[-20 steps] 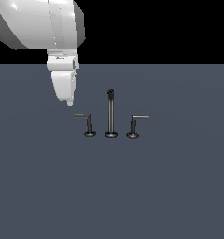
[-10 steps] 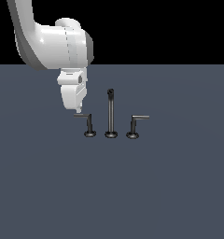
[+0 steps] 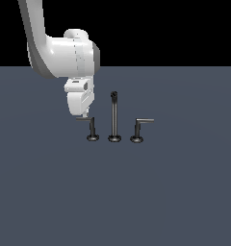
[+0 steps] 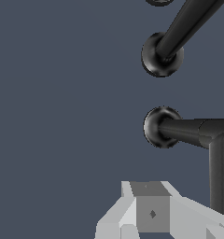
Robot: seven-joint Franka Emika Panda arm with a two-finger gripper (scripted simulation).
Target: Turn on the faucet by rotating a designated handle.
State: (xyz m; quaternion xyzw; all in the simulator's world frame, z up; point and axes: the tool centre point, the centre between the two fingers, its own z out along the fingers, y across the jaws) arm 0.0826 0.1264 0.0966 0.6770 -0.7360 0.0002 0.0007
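Observation:
The faucet is a dark three-piece set: a tall thin spout (image 3: pixel 114 117) in the middle and an L-shaped handle on each side. The handle (image 3: pixel 91 126) stands on the exterior view's left, its lever arm pointing left from its post. My gripper (image 3: pixel 83 114) hangs just above and against the outer part of that lever arm, and its fingers look shut with nothing held. In the wrist view the handle's round base (image 4: pixel 160 127) and its lever arm (image 4: pixel 220 172) lie close beside my grey fingertips (image 4: pixel 151 212). The spout's base (image 4: pixel 160 55) shows beyond.
The twin handle (image 3: pixel 139 127), arm pointing to the exterior view's right, stands on the far side of the spout. All three pieces rest on a flat dark grey surface (image 3: pixel 136 192). My white arm (image 3: pixel 64 55) comes down from the upper left.
My gripper has moved down and toward the exterior view's right, from above and left of the handle to right over its lever arm. The faucet parts have not visibly turned.

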